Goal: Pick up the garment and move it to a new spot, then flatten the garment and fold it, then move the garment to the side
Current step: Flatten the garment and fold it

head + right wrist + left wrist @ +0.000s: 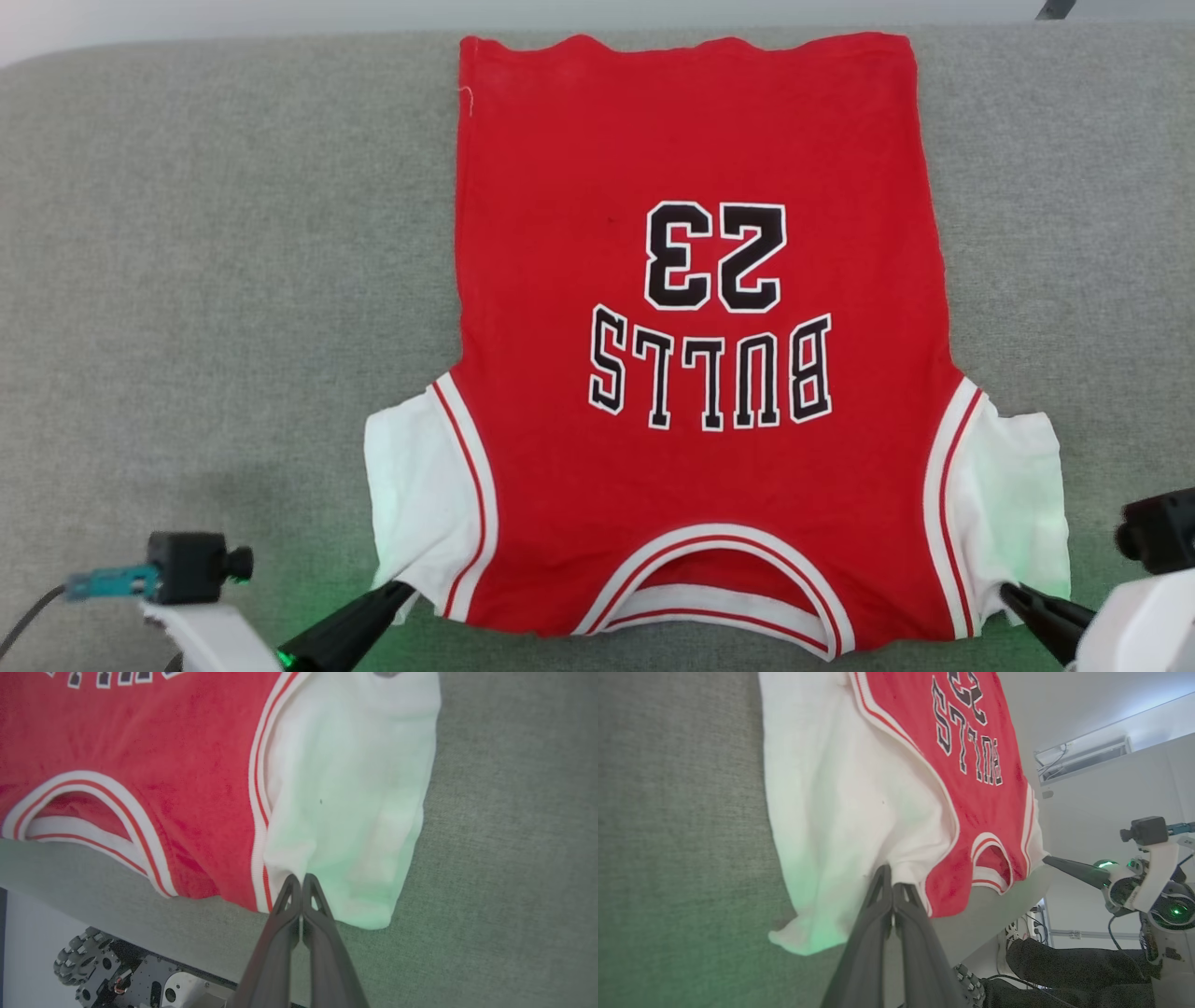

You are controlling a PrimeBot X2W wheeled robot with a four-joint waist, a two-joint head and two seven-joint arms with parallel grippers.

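Left fingers [355, 625], right fingers [1046, 611] tight on shoulders of the garment [691, 131].

Red short-sleeved Bulls jersey [691, 121]. Lies spread flat on the grey fabric surface [187, 233], hem at the far side, neck opening at the near edge. Shows black, white-outlined "BULLS" and "23", upside down in the head view. Carries white-and-red striped trim at neck and armholes. Has short white sleeves beyond both armholes, lightly rumpled.
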